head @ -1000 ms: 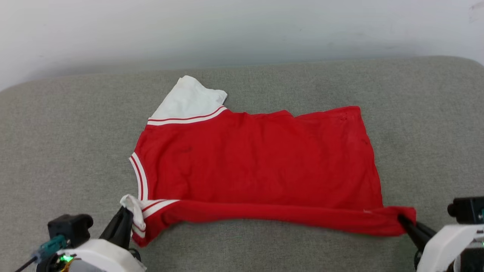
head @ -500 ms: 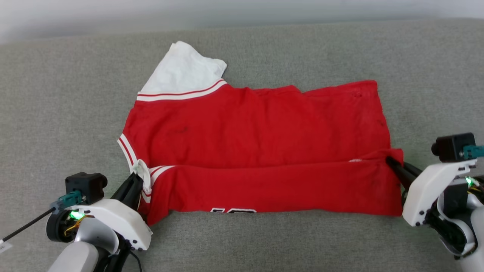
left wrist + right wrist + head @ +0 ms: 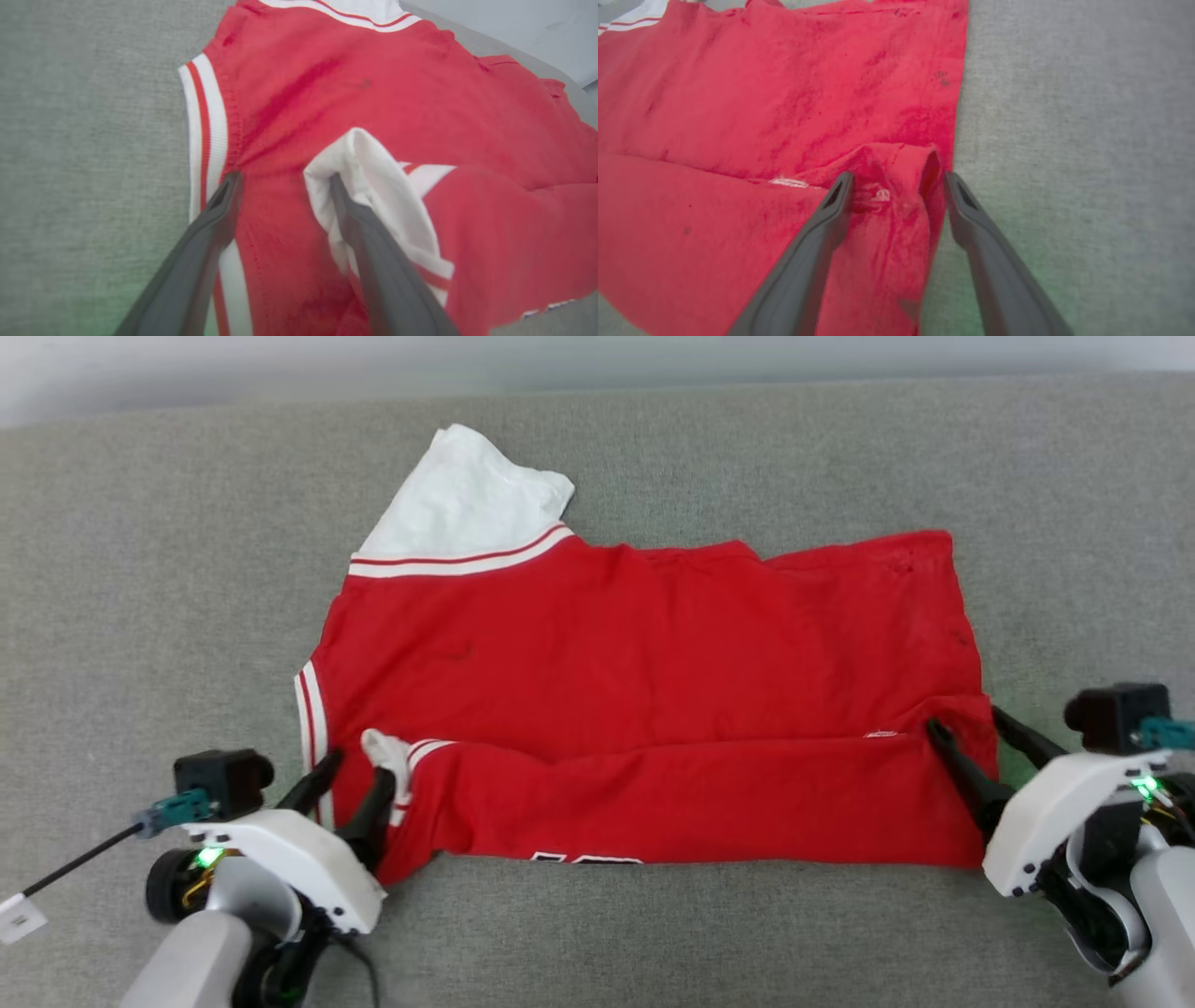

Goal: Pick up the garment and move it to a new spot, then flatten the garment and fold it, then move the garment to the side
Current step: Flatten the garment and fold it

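While your left gripper and right gripper stand open at its near corners, the garment lies on the grey cushion, once folded; more folding and moving aside likely remain.

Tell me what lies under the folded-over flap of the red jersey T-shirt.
Under the flap lies the shirt's red body, on grey upholstery. Black white-outlined lettering peeks at the near edge; the rest is covered.

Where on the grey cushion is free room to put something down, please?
Bare cushion lies left of the garment, right of it, and along the near edge between the arms. Crowded: both near corners, at the open jaws.
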`<state>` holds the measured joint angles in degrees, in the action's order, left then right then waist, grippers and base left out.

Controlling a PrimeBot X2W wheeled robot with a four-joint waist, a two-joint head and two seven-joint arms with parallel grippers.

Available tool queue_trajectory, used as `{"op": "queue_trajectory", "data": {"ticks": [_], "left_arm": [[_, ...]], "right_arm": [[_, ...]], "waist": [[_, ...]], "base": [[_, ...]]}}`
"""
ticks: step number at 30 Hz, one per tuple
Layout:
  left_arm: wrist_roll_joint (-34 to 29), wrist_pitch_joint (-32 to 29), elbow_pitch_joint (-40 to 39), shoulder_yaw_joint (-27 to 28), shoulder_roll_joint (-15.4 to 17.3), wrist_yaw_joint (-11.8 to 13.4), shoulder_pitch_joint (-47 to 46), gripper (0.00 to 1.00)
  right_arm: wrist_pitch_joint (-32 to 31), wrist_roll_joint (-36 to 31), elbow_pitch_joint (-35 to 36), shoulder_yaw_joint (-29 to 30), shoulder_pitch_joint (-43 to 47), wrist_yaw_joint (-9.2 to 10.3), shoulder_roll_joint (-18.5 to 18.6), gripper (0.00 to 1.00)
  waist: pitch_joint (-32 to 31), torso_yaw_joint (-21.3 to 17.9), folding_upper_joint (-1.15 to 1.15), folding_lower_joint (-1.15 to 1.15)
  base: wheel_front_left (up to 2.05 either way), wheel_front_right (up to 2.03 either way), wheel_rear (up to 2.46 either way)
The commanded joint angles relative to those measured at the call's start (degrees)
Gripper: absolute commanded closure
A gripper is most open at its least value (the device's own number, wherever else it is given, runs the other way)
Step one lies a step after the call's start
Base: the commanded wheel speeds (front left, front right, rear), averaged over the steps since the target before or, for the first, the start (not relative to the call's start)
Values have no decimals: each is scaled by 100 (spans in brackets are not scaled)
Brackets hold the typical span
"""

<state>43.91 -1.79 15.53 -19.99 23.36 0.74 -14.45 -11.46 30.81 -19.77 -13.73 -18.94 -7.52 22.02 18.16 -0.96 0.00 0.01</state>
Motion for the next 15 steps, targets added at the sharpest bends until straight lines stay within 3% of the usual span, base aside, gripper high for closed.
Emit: {"op": "queue_trajectory", "data": {"ticks": [1,9,15], "left_arm": [[83,-53,94,74,111,63,161,0],[343,-406,-417,401,565,243,426,0],[508,-974,-1197,600,1069,432,632,0]], "right_arm": [[267,-21,42,34,122,5,63,0],[1281,-413,515,435,574,5,-39,0],[1539,-821,1317,917,1053,5,-311,0]], "waist": [[-160,4,0,-1],[-658,-99,0,-1],[-910,-203,0,-1]], "base": [[0,0,0],[0,0,0],[0,0,0]]}}
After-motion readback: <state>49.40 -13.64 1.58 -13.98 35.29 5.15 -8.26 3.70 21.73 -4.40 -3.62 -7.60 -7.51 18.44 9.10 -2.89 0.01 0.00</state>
